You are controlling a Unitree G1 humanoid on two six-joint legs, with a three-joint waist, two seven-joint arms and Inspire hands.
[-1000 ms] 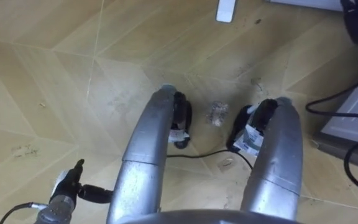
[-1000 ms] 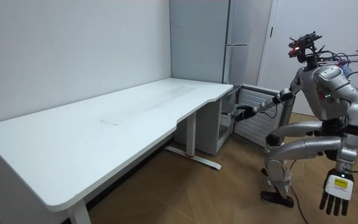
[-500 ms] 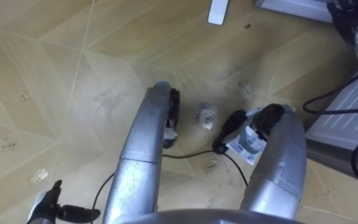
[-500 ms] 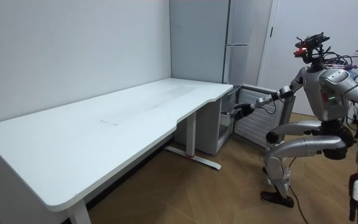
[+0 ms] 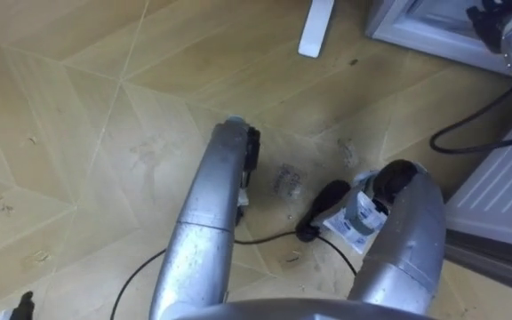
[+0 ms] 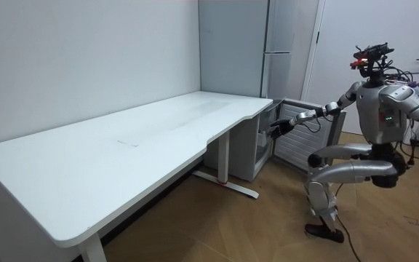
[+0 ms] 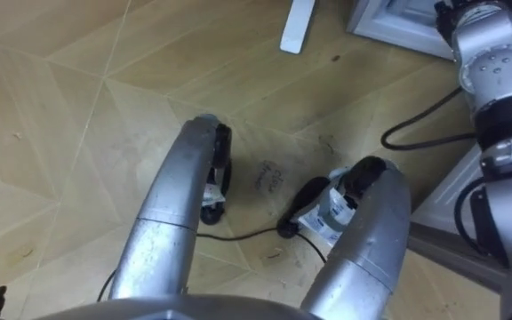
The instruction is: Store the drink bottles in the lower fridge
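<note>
lower fridge (image 6: 249, 153), right hand (image 6: 276, 131) just beside

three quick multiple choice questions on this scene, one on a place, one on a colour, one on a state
1. What is the right hand stretched toward? A the low fridge's door B the floor C its own knee
2. What colour is the table? A white B black C brown
3. How is the low fridge's door? A shut B open C taken off
1 A: the arm reaches out to the door's edge. 2 A: its top is plain white. 3 B: it stands swung out from the low fridge.
</note>
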